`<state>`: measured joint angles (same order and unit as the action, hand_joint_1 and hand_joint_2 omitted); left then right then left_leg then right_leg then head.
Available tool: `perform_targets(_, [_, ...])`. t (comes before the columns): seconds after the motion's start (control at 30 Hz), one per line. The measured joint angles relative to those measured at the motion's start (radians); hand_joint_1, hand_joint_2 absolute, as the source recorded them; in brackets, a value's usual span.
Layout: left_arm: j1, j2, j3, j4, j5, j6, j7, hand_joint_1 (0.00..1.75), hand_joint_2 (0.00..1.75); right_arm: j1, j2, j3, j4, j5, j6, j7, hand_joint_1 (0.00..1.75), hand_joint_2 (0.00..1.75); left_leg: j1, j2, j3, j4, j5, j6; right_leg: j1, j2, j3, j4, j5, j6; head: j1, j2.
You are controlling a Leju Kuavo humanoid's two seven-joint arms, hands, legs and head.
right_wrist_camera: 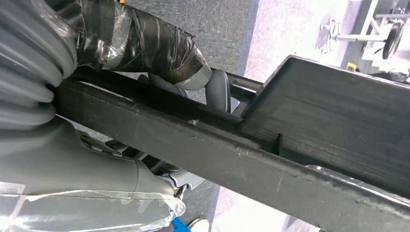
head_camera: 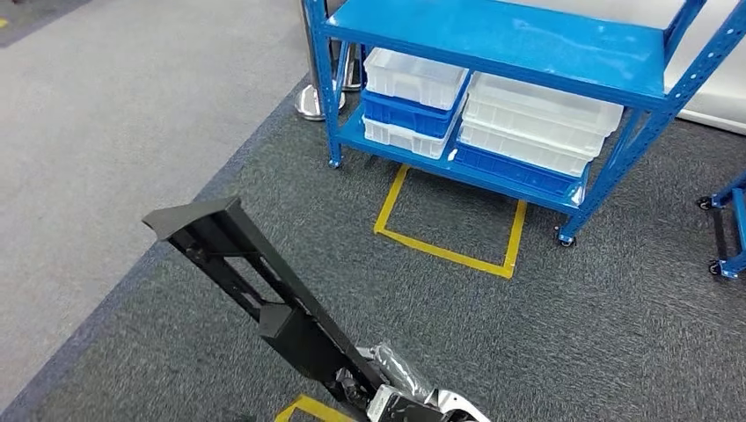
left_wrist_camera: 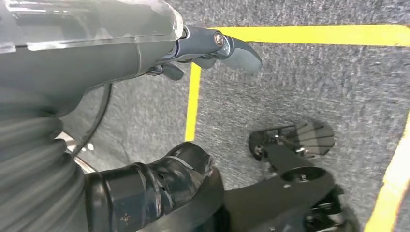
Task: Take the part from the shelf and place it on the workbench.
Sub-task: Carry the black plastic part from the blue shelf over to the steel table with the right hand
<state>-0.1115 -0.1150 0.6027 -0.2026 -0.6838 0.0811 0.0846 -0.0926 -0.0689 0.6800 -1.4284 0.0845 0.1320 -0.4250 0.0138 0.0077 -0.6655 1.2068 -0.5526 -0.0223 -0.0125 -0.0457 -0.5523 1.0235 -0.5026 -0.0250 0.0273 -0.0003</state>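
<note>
The part [head_camera: 255,281] is a long black metal bar with a flared bracket at its far end. It juts up and to the left from the bottom of the head view. My right hand [head_camera: 400,391] grips its near end. In the right wrist view, the taped thumb lies over the black bar [right_wrist_camera: 290,159] and the fingers wrap under it. My left hand [left_wrist_camera: 208,48] hangs over the dark carpet with its thumb stretched out, and it holds nothing.
A blue shelf [head_camera: 493,44] stands ahead with stacked white bins [head_camera: 537,119] and blue bins [head_camera: 413,112] on its lower level. A yellow tape square [head_camera: 444,251] marks the carpet before it. A chrome post base [head_camera: 312,104] is at its left, and a blue cart frame [head_camera: 726,229] at far right.
</note>
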Motion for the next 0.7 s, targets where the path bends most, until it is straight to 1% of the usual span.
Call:
perform_targets(0.03, [0.001,0.001,0.002,0.000,0.000,0.000,-0.001,0.00,1.75,-0.002,0.000,0.000,0.000,-0.001,0.001,-0.002,1.69,1.75,-0.003,0.015,0.031,-0.048,0.021,0.005,0.002,-0.024,-0.003,0.003,0.001,0.006,0.000,0.000])
perform_targets(0.07, [0.003,0.002,0.005,0.000,0.000,0.000,-0.003,0.00,1.75,-0.005,0.000,0.001,0.000,-0.003,0.001,-0.004,1.69,1.75,-0.004,0.024,0.074,-0.129,0.053,0.017,0.005,-0.042,-0.003,0.003,0.000,0.015,0.001,0.000])
perform_targets(0.1, [0.005,0.002,0.008,0.000,0.001,0.000,-0.005,0.00,1.75,-0.008,0.001,0.002,-0.001,-0.004,0.002,-0.006,1.69,1.75,-0.006,0.030,0.109,-0.200,0.079,0.030,0.006,-0.046,-0.004,0.008,-0.004,0.026,0.001,0.000])
perform_targets(0.13, [0.007,0.002,0.011,0.000,0.002,0.000,-0.007,0.00,1.75,-0.011,0.001,0.002,-0.001,-0.007,0.003,-0.009,1.69,1.75,-0.005,0.018,0.107,-0.206,0.086,0.042,0.006,-0.034,-0.011,0.025,-0.018,0.034,0.002,0.000])
perform_targets(0.17, [0.009,0.002,0.014,0.000,0.003,0.001,-0.009,0.00,1.75,-0.013,0.001,0.002,0.000,-0.009,0.004,-0.011,1.69,1.75,-0.003,0.009,0.106,-0.211,0.092,0.050,0.004,-0.012,-0.026,0.061,-0.044,0.038,0.002,0.000])
perform_targets(0.2, [0.010,0.002,0.018,0.000,0.005,0.001,-0.012,0.00,1.75,-0.014,0.001,0.002,0.001,-0.012,0.005,-0.013,1.69,1.75,-0.003,0.002,0.103,-0.212,0.095,0.054,0.001,0.014,-0.051,0.119,-0.079,0.039,0.003,0.000])
perform_targets(0.23, [0.010,0.003,0.021,0.000,0.007,0.002,-0.014,0.00,1.75,-0.015,0.001,0.003,0.002,-0.013,0.007,-0.015,1.69,1.75,-0.003,-0.007,0.099,-0.211,0.098,0.058,0.001,0.030,-0.082,0.187,-0.114,0.040,0.003,0.000])
perform_targets(0.27, [0.011,0.003,0.024,0.000,0.010,0.003,-0.017,0.00,1.75,-0.014,0.001,0.003,0.005,-0.015,0.009,-0.016,1.69,1.75,-0.004,-0.018,0.096,-0.210,0.099,0.059,0.000,0.037,-0.109,0.247,-0.136,0.040,0.003,0.000])
perform_targets(0.3, [0.013,0.003,0.028,0.000,0.012,0.004,-0.020,0.00,1.75,-0.015,0.001,0.003,0.007,-0.015,0.011,-0.017,1.69,1.75,-0.004,-0.029,0.094,-0.208,0.100,0.059,0.000,0.040,-0.123,0.278,-0.139,0.040,0.003,0.000])
perform_targets(0.33, [0.016,0.003,0.031,0.000,0.014,0.005,-0.022,0.00,1.75,-0.016,0.001,0.004,0.009,-0.016,0.014,-0.017,1.69,1.75,-0.004,-0.040,0.093,-0.205,0.100,0.059,-0.001,0.042,-0.118,0.270,-0.122,0.040,0.003,0.000])
perform_targets(0.37, [0.018,0.003,0.035,0.000,0.016,0.006,-0.024,0.00,1.75,-0.017,0.001,0.004,0.011,-0.017,0.017,-0.019,1.69,1.75,-0.004,-0.052,0.092,-0.200,0.099,0.058,-0.002,0.045,-0.095,0.225,-0.089,0.038,0.003,0.000])
perform_targets(0.4, [0.021,0.004,0.039,0.000,0.019,0.008,-0.025,0.00,1.75,-0.021,0.001,0.005,0.012,-0.017,0.020,-0.021,1.69,1.75,-0.003,-0.064,0.090,-0.195,0.098,0.055,-0.005,0.059,-0.063,0.158,-0.054,0.036,0.004,0.000])
perform_targets(0.43, [0.022,0.004,0.043,0.000,0.022,0.008,-0.026,0.00,1.75,-0.025,0.001,0.006,0.014,-0.018,0.022,-0.023,1.69,1.75,-0.004,-0.075,0.086,-0.188,0.096,0.051,-0.007,0.077,-0.034,0.095,-0.030,0.035,0.003,0.000])
perform_targets(0.47, [0.023,0.004,0.047,0.000,0.025,0.009,-0.027,0.00,1.75,-0.029,0.002,0.006,0.015,-0.019,0.023,-0.026,1.69,1.75,-0.005,-0.085,0.080,-0.182,0.095,0.045,-0.009,0.093,-0.015,0.051,-0.018,0.033,0.003,0.000])
perform_targets(0.5, [0.025,0.004,0.050,0.000,0.027,0.011,-0.027,0.00,1.75,-0.032,0.002,0.007,0.017,-0.021,0.025,-0.027,1.69,1.75,-0.006,-0.094,0.073,-0.178,0.096,0.039,-0.009,0.105,-0.007,0.030,-0.016,0.030,0.003,0.000])
perform_targets(0.53, [0.028,0.004,0.053,0.000,0.029,0.012,-0.028,0.00,1.75,-0.035,0.003,0.008,0.019,-0.022,0.027,-0.029,1.69,1.75,-0.005,-0.103,0.068,-0.177,0.099,0.032,-0.007,0.105,-0.008,0.027,-0.017,0.027,0.002,0.000])
perform_targets(0.57, [0.032,0.006,0.057,0.000,0.031,0.014,-0.027,0.00,1.75,-0.037,0.005,0.009,0.021,-0.024,0.031,-0.030,1.69,1.75,-0.004,-0.112,0.064,-0.179,0.102,0.025,-0.007,0.096,-0.009,0.026,-0.014,0.022,0.002,0.000])
perform_targets(0.6, [0.036,0.007,0.061,0.000,0.032,0.016,-0.027,0.00,1.75,-0.041,0.008,0.010,0.023,-0.026,0.035,-0.031,1.69,1.75,-0.003,-0.109,0.061,-0.176,0.101,0.019,-0.007,0.087,-0.009,0.023,-0.010,0.016,0.002,0.000])
perform_targets(0.63, [0.039,0.009,0.065,0.000,0.033,0.016,-0.027,0.00,1.75,-0.046,0.012,0.011,0.025,-0.027,0.038,-0.032,1.69,1.75,-0.003,-0.096,0.053,-0.163,0.091,0.014,-0.008,0.077,-0.008,0.019,-0.007,0.009,0.001,0.000])
perform_targets(0.67, [0.040,0.010,0.069,0.000,0.034,0.016,-0.027,0.00,1.75,-0.051,0.016,0.013,0.027,-0.029,0.041,-0.033,1.69,1.75,-0.004,-0.075,0.039,-0.131,0.070,0.009,-0.010,0.066,-0.009,0.015,-0.004,0.003,-0.001,0.000])
perform_targets(0.7, [0.040,0.010,0.072,0.000,0.036,0.016,-0.027,0.00,1.75,-0.055,0.019,0.015,0.029,-0.030,0.044,-0.035,1.69,1.75,-0.003,-0.049,0.016,-0.078,0.039,0.005,-0.009,0.054,-0.009,0.014,-0.003,-0.001,-0.002,0.000])
